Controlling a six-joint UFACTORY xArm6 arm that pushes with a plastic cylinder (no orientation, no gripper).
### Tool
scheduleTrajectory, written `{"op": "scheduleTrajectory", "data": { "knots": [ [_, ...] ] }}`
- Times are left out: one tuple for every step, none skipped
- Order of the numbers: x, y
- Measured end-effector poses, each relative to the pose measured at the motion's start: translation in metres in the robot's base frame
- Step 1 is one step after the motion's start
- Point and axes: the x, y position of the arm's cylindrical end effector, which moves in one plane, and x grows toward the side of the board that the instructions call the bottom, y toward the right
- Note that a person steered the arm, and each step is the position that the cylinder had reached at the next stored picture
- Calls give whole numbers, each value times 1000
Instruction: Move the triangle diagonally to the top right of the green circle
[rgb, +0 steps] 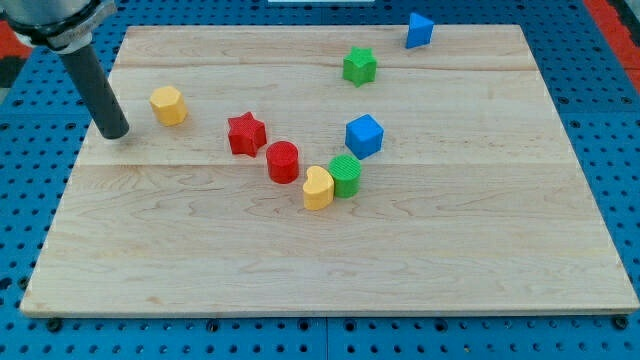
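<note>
The blue triangle stands near the view's top right of the wooden board. The green circle sits near the board's middle, touching a yellow heart on its left, with a blue cube just above and to its right. My tip rests on the board at the view's left, far from the triangle and the green circle. It is just left of a yellow hexagonal block.
A red star and a red cylinder lie left of the green circle. A green star sits near the top, left of the blue triangle. A blue pegboard surrounds the board.
</note>
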Motion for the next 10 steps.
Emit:
{"op": "scheduleTrajectory", "data": {
  "knots": [
    [-39, 44],
    [-32, 64],
    [-31, 27],
    [-16, 20],
    [-60, 48],
    [-67, 52],
    [-127, 46],
    [-125, 159],
    [-95, 193],
    [-54, 228]
  ]
}}
